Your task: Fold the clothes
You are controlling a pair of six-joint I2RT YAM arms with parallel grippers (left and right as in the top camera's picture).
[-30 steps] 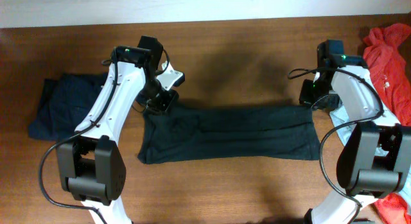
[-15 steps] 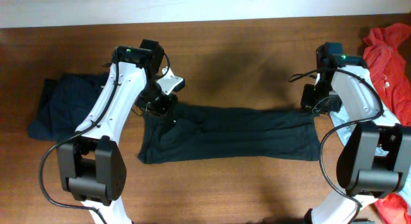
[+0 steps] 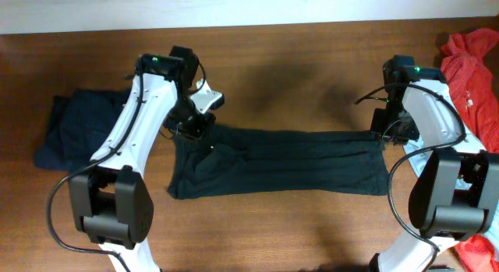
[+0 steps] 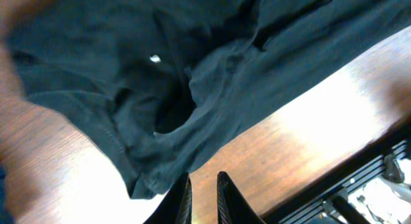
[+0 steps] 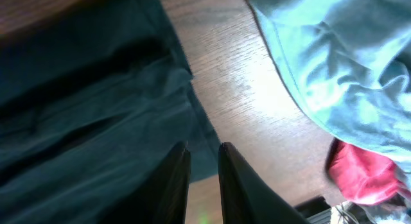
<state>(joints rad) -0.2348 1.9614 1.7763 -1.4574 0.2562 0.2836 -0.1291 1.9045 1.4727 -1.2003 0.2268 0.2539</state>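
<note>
Table (image 3: pixel 312 77) free behind black shirt (image 3: pixel 281 163); navy pile (image 3: pixel 70 128) L, red garment (image 3: pixel 472 69) R.

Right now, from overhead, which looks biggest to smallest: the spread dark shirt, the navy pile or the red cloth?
1. the spread dark shirt
2. the navy pile and the red cloth look alike; both only partly in view.

Wooden table (image 3: pixel 296 54) carrying garments
A black-navy shirt (image 3: pixel 281 163) is lying across centre frame, a dark navy garment (image 3: pixel 74 128) at left, red-orange garment (image 3: pixel 472 69) and pale grey-blue garment (image 5: pixel 334 63) at right.
</note>
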